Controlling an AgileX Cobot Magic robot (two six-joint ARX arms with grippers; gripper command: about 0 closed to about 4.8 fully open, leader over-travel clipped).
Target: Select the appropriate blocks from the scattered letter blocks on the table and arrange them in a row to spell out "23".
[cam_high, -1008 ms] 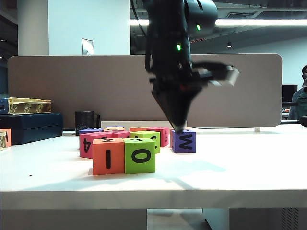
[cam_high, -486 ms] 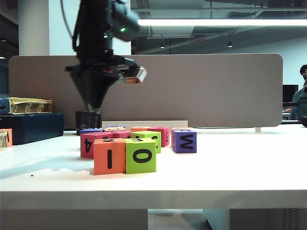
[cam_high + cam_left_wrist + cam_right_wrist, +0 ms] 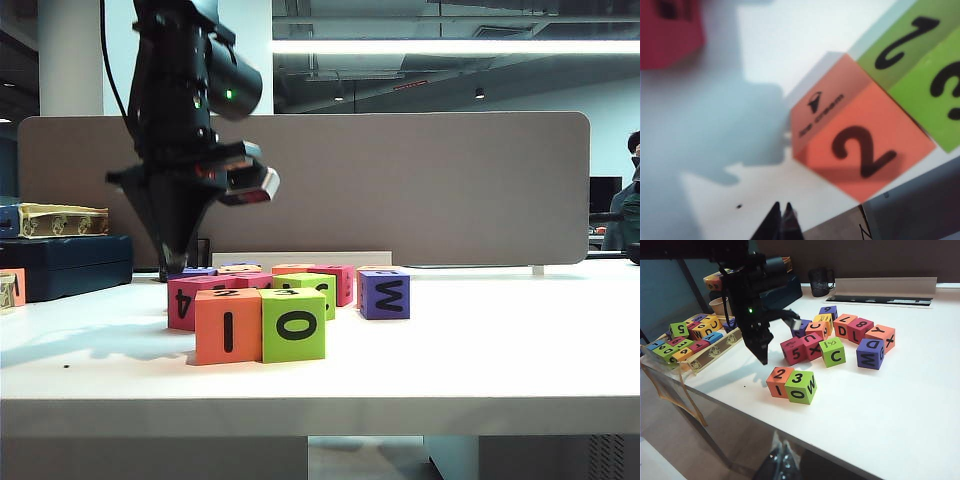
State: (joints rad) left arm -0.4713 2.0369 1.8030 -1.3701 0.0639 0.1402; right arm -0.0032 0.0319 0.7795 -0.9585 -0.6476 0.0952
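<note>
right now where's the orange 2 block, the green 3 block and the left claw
orange 2 block (image 3: pixel 779 375), right wrist view, on its top face with the 2
green 3 block (image 3: pixel 798 378), right wrist view, on its top face with the 3
left claw (image 3: pixel 176 264), exterior view, at its shut fingertips above the table, left of the blocks

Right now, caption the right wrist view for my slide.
Orange foam cube and lime-green foam cube spell "23" on the white table; shut left gripper hovers beside them.

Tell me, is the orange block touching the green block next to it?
Touching. The right wrist view shows the orange block pressed side by side against the green block, no table between them.
</note>
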